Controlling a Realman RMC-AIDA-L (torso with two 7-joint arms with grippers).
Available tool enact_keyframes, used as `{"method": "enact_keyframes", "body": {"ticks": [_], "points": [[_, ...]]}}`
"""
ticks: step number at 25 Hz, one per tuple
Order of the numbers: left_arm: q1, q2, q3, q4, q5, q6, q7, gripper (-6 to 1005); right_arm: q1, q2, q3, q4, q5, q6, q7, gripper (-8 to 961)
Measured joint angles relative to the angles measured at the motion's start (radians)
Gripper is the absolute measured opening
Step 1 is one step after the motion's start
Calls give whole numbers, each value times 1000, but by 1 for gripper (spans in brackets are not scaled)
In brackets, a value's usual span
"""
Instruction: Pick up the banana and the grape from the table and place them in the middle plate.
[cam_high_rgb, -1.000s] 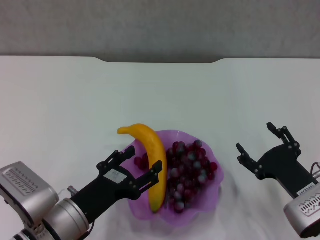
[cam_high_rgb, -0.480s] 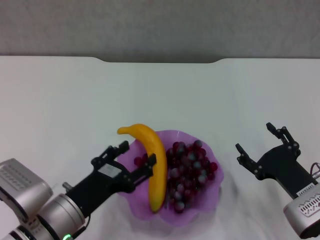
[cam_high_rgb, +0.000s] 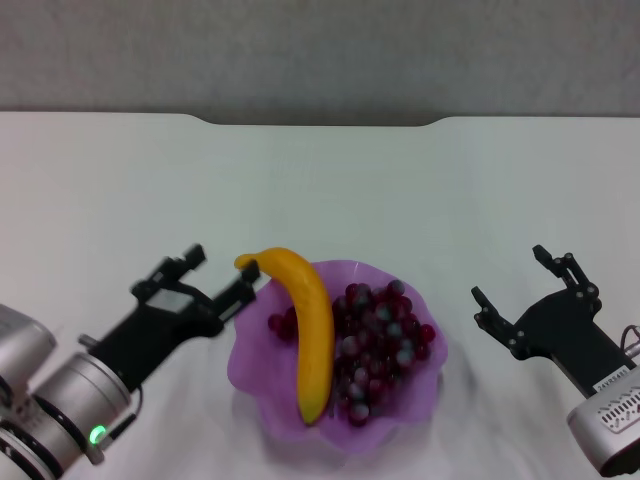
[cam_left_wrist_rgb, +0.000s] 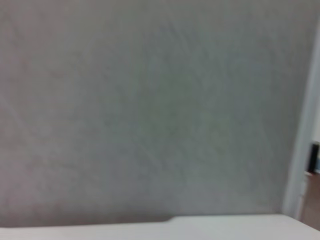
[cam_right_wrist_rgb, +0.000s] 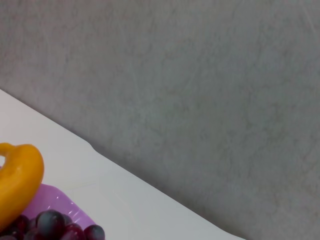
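The yellow-orange banana (cam_high_rgb: 305, 330) lies across the purple scalloped middle plate (cam_high_rgb: 400, 415), its upper end poking past the rim. The dark red grape (cam_high_rgb: 385, 345) bunch fills the plate's right half. The right wrist view shows the banana (cam_right_wrist_rgb: 17, 180), some of the grape (cam_right_wrist_rgb: 50, 225) bunch and the plate (cam_right_wrist_rgb: 65, 207). My left gripper (cam_high_rgb: 210, 275) is open with nothing in it, just left of the plate near the banana's upper end. Open and holding nothing, my right gripper (cam_high_rgb: 512, 283) hovers to the right of the plate.
The white table (cam_high_rgb: 320, 190) runs wide on all sides, with a shallow notch (cam_high_rgb: 320, 122) in its far edge and a grey wall (cam_high_rgb: 320, 50) behind. The left wrist view shows only the wall and a strip of table edge (cam_left_wrist_rgb: 150, 227).
My left gripper has pulled back from over the banana and plate, moving left and away to the plate's left side. The banana stays in the plate. The right arm has not moved.
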Motion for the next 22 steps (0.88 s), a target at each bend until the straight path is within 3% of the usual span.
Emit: {"method": "enact_keyframes", "body": {"ticks": [3,7,16,22], "points": [[13,2,-103,-28,1,2,13,831,0,0,0,2,2,0,0,897],[26,-3,-163,-36,1,-3,95,832,1,0,0,7,3,0,0,897],[33,-7,-273,-9,-153,159,269,832,2,0,0,9,4,0,0,897],[41,-4,-325,57,-203,123,268,832,2,0,0,5,5,0,6,897]]}}
